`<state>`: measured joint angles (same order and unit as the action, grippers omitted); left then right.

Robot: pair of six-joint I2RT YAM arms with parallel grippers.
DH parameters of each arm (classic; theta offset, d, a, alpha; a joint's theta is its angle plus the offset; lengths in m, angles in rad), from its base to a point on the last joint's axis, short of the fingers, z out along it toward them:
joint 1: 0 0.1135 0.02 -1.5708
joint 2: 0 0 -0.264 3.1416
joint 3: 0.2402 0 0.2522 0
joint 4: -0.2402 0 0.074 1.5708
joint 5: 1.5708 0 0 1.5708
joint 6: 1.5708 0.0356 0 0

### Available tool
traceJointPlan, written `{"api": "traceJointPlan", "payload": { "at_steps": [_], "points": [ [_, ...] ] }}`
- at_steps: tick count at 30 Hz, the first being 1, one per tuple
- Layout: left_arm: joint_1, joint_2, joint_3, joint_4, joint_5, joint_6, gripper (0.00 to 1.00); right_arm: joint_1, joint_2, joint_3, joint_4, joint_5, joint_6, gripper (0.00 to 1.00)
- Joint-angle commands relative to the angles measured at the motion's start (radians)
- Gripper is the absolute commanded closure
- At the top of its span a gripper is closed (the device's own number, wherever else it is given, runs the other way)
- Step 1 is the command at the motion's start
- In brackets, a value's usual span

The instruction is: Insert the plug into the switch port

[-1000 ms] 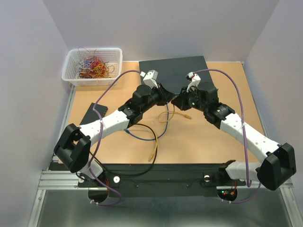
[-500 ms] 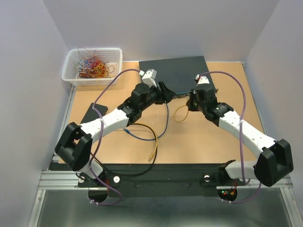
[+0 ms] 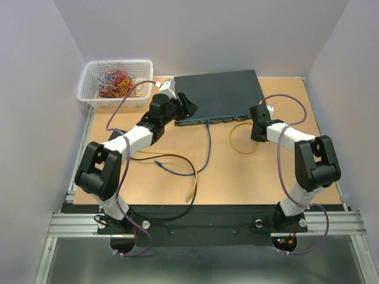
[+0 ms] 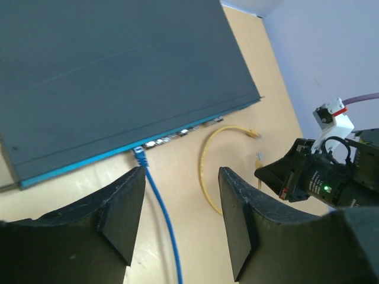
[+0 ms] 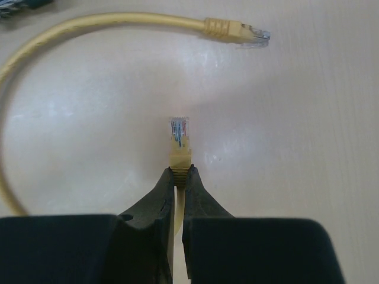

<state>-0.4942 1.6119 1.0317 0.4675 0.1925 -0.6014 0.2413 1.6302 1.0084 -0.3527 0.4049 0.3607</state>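
Right gripper pinching yellow plug, plain only in right wrist view, left gripper spread, blue cable in switch

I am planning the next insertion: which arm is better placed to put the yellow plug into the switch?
Right. The right tool is shut on the yellow plug, close to the front of the switch. The left tool is open and empty.
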Motion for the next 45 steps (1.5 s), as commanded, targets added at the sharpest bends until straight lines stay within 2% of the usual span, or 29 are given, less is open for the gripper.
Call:
{"api": "traceJointPlan", "payload": {
  "at_steps": [1,5,7,11,19,32,45],
  "points": [
    [0.052,0.032,0.086,0.076,0.09,0.04,0.38,-0.06,0.094,0.044,0.086,0.058,-0.045,1.0],
    [0.081,0.083,0.12,0.083,0.116,0.071,0.39,-0.186,0.129,0.029,0.23,-0.116,-0.051,1.0],
    [0.092,0.097,0.128,0.094,0.136,0.08,0.4,-0.207,0.149,0.036,0.256,-0.143,-0.064,1.0],
    [0.117,0.12,0.104,0.146,0.162,0.084,0.41,-0.215,0.168,0.078,0.279,-0.187,-0.114,1.0],
    [0.147,0.167,0.09,0.214,0.205,0.092,0.43,-0.217,0.183,0.107,0.33,-0.37,-0.144,1.0],
    [0.172,0.192,0.031,0.244,0.173,0.127,0.44,-0.215,0.319,0.285,0.29,-0.433,-0.155,1.0],
    [0.186,0.227,0.013,0.272,0.179,0.127,0.44,-0.217,0.28,0.317,0.235,-0.376,-0.171,1.0]
  ]
}}
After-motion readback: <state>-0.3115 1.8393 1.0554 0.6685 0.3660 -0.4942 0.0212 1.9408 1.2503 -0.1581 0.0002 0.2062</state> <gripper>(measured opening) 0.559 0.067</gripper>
